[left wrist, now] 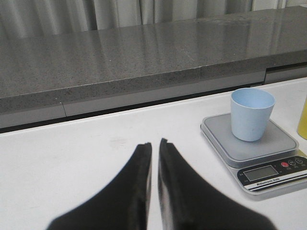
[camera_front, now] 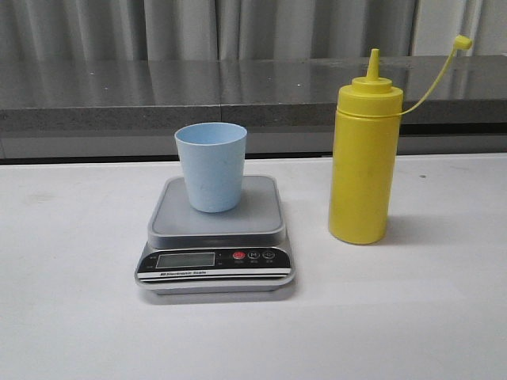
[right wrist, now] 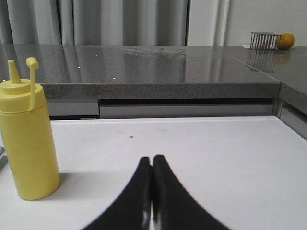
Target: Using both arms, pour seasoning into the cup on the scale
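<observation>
The yellow seasoning bottle (camera_front: pixel 364 166) stands upright on the white table, right of the scale, its cap (camera_front: pixel 463 42) hanging off on its tether. The pale blue cup (camera_front: pixel 211 166) stands on the steel platform of the silver-grey scale (camera_front: pixel 215 237). Neither gripper shows in the front view. In the left wrist view my left gripper (left wrist: pixel 154 143) is shut and empty over bare table, with the cup (left wrist: pixel 251 114) and scale (left wrist: pixel 259 153) off to one side. In the right wrist view my right gripper (right wrist: pixel 152 158) is shut and empty, with the bottle (right wrist: pixel 26 143) apart from it.
A long dark grey stone counter (camera_front: pixel 238 91) runs behind the table, with grey curtains behind it. A small wire basket (right wrist: pixel 264 40) and an orange fruit (right wrist: pixel 286 40) sit far back on the counter in the right wrist view.
</observation>
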Tool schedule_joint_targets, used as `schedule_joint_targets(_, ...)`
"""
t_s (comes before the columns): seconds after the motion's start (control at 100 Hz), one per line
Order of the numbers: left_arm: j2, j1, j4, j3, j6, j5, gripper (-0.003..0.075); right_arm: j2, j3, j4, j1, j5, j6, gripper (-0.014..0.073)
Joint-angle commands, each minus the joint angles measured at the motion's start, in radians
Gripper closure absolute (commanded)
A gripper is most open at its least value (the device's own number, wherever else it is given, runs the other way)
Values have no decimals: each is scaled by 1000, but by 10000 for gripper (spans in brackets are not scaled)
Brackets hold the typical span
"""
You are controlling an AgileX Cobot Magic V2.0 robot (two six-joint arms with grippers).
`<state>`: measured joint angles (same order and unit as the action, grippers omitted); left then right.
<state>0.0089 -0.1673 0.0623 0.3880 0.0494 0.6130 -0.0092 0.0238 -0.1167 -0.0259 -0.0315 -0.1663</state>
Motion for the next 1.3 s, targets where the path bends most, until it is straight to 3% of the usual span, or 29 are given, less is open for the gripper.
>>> schedule_joint_targets(0.0,13,2,9,25,-12,-76,682,-16,3,-6,-5,71,0,661)
schedule_joint_targets(0.21,13,4,5,23,-12,-76,682,-16,3,-6,-5,71,0,661)
schedule_joint_targets(0.33,13,31,-96,20,-38,-99,682,-16,3,-6,-5,71,0,661)
schedule_joint_targets(0.59,11,148,-170,-98,-93,-370,703,-16,3,-6,-5,71,0,661)
schedule_joint_targets(0.81,9,253,-128,-194,-93,-401,710,-16,3,-6,-5,71,0,661)
schedule_joint_targets(0.96,-23,264,-126,-276,-93,-434,710,-16,3,-6,-5,71,0,661)
schedule_joint_targets(1.17,-48,257,-124,-441,-93,-679,710,-16,3,-6,-5,71,0,661)
schedule_joint_targets(1.29,-48,246,-120,-437,-91,-639,710,-16,3,-6,-5,71,0,661)
